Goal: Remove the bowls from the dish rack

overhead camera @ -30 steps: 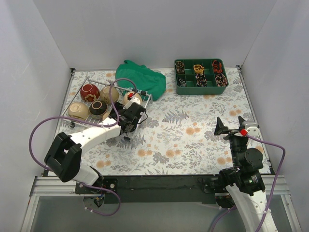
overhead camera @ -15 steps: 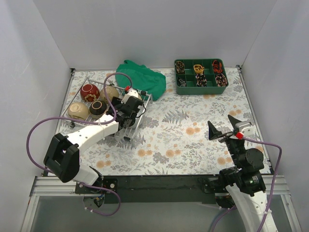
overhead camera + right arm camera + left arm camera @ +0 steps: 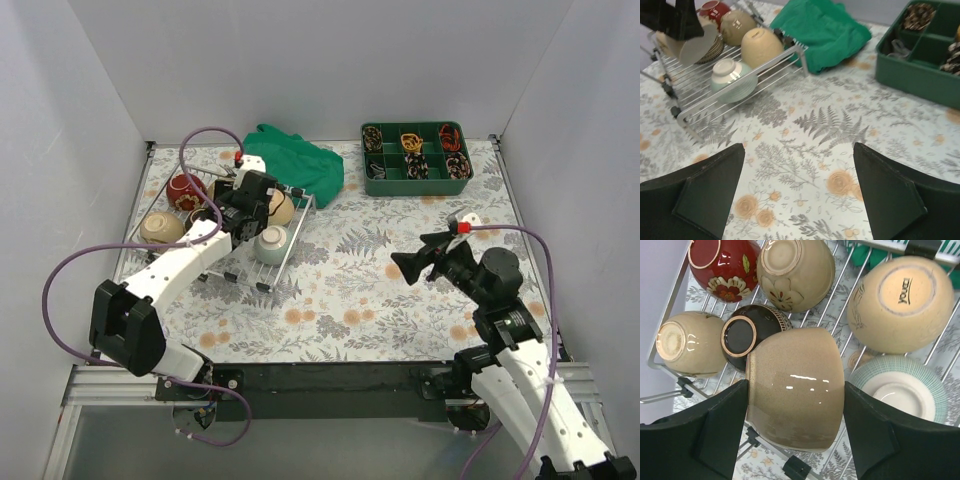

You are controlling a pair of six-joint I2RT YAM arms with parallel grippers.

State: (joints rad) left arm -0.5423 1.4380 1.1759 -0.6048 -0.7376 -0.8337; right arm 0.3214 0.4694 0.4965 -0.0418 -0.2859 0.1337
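1. Beige bowl (image 3: 795, 387) lies on its side over the dish rack (image 3: 700, 97), which sits at 10 o'clock on the desk (image 3: 805, 150).
2. Left fingers (image 3: 720, 435) are clamped across its walls; we judge this is for lifting it out.
3. Dark bowl (image 3: 747, 335) sits just beside it at 10 o'clock, pale green bowl (image 3: 900, 390) at 3.
4. Right fingers (image 3: 695, 195) are apart and hold nothing, over the desk and moving in toward the rack side.

Cloth (image 3: 295, 165) (image 3: 822, 30): green, crumpled. You find it well ahead of the right fingers (image 3: 705, 195), in line with the gap between them.
Tray (image 3: 415, 188) (image 3: 910, 75): green, with compartments of small mixed items. You find it ahead of the right-hand finger, apart from the cloth.
Table (image 3: 380, 290) (image 3: 805, 150): fern-and-flower print, showing below and between those fingers.
Walls (image 3: 320, 60): white and plain, on three sides.
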